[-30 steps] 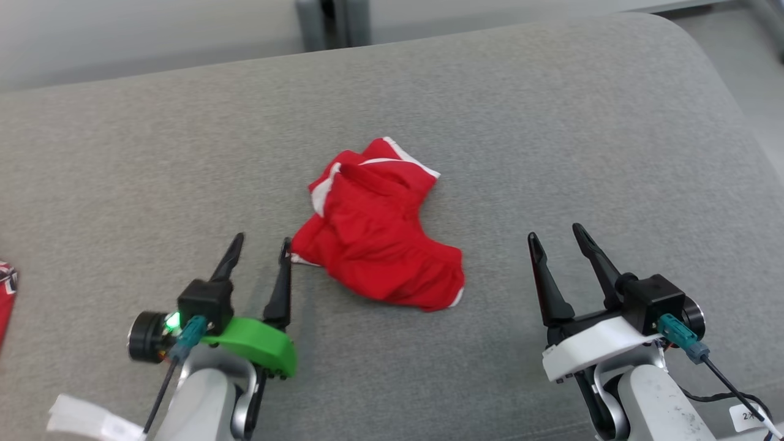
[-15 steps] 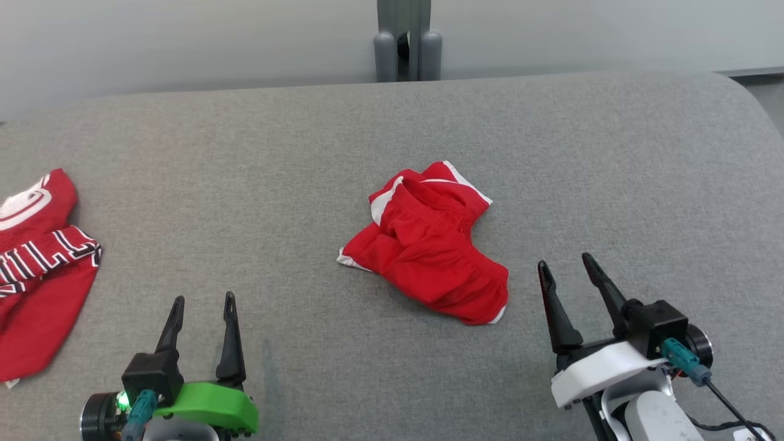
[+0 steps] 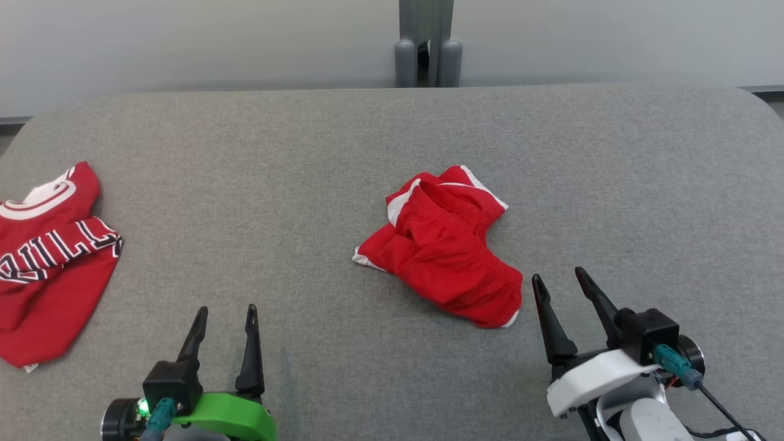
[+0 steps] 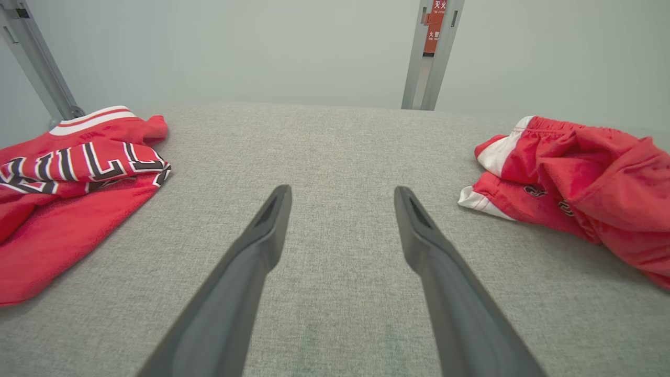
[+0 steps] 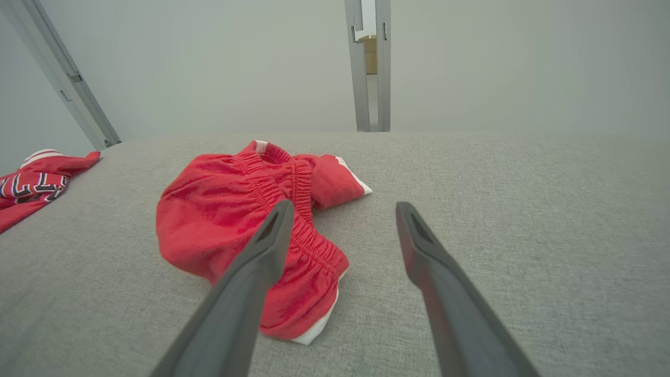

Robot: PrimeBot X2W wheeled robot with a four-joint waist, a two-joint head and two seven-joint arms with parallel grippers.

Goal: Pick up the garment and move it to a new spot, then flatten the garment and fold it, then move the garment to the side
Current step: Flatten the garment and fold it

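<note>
- garment [image 3: 444, 245], red shorts with white trim, lies bunched and creased near the middle of the grey worktop [image 3: 275, 153]; judged neither flattened nor folded.
- left pincer [image 3: 226, 308] stands wide open and empty, well apart from the garment.
- right pincer [image 3: 558, 274] is likewise wide open and empty, just beside the garment's elastic waistband; no contact can be made out.
- red jersey [image 3: 49, 263] lies at the far left, apart from both pincers.
- remaining, by judgement: grasp, flatten, fold, move aside; whether the first relocation is done cannot be told.
</note>
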